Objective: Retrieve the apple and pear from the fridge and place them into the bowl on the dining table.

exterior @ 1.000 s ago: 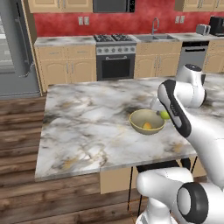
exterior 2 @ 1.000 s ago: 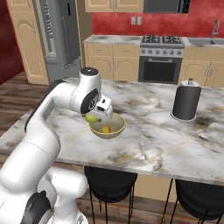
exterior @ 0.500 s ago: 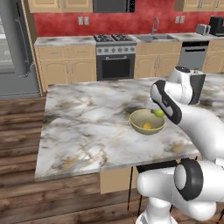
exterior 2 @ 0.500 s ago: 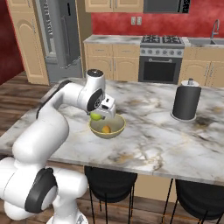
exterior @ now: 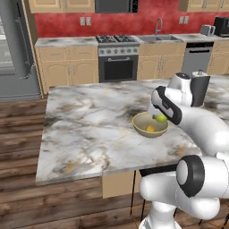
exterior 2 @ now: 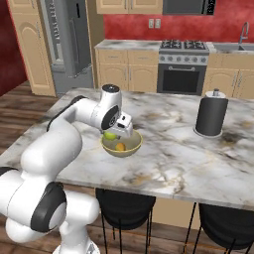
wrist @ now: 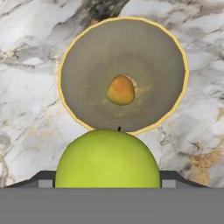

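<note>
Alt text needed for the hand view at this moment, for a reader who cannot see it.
A green apple sits in the gripper, close to the camera, just over the near rim of the olive bowl. An orange-yellow fruit lies at the bowl's centre. White-grey marble table surrounds the bowl.

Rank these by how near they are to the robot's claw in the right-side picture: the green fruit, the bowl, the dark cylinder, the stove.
1. Green fruit, in the gripper.
2. Bowl, just below.
3. Dark cylinder, across the table.
4. Stove, against the back wall.
</note>
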